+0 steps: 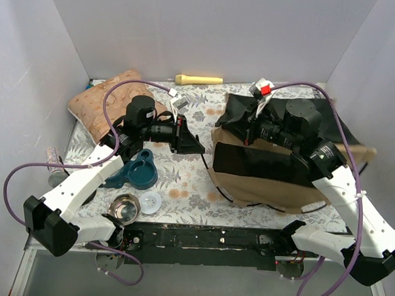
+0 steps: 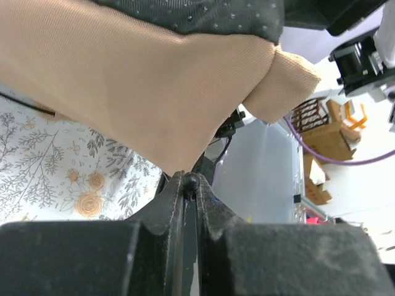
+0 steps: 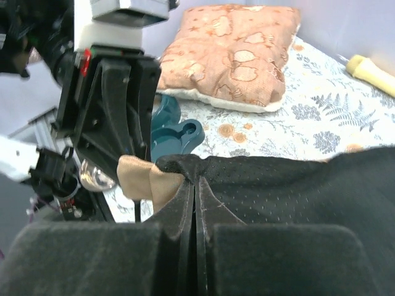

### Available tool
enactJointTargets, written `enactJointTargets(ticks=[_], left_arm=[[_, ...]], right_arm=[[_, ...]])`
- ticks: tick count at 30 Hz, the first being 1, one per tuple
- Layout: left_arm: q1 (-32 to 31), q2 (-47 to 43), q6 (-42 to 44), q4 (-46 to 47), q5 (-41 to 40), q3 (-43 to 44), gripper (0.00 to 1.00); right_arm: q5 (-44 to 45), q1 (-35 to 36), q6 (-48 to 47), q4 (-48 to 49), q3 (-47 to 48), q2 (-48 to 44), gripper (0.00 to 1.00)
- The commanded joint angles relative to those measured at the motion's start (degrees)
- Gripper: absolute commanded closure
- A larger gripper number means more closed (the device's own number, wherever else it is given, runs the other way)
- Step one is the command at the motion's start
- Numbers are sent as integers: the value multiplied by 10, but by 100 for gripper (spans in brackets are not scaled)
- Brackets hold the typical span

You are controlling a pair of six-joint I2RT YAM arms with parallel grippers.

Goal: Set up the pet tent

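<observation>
The pet tent (image 1: 274,184) is partly raised at the right of the table, tan fabric with black panels. My left gripper (image 1: 199,147) is at its left edge, shut on the ball-tipped end of a thin black pole (image 2: 191,181); tan tent fabric (image 2: 148,92) hangs just above the jaws. A thin pole (image 1: 208,169) curves down along the tent's left side. My right gripper (image 1: 249,135) reaches in from the right and is shut on the tent's dotted black fabric (image 3: 278,191), right at a corner where a tan fold (image 3: 139,179) sticks out. The left gripper's fingers (image 3: 120,117) stand close beside that corner.
A puffy patterned cushion (image 1: 111,101) lies at the back left. A yellow cylinder (image 1: 199,79) rests by the back wall. Near the left arm sit a teal plastic piece (image 1: 136,171), a metal bowl (image 1: 125,208) and a white lid (image 1: 150,202). A floral cloth (image 1: 189,187) covers the table.
</observation>
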Motion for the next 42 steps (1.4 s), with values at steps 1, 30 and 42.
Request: enactJointTargets(ticks=[1, 30, 42], left_arm=[[0, -18, 110, -129, 42, 22, 100], [-46, 13, 145, -152, 127, 76, 100], [-55, 49, 85, -105, 158, 74, 100]], right_arm=[[-80, 1, -145, -6, 27, -9, 94], [-237, 1, -283, -139, 117, 76, 99], [-250, 1, -22, 26, 71, 70, 99]])
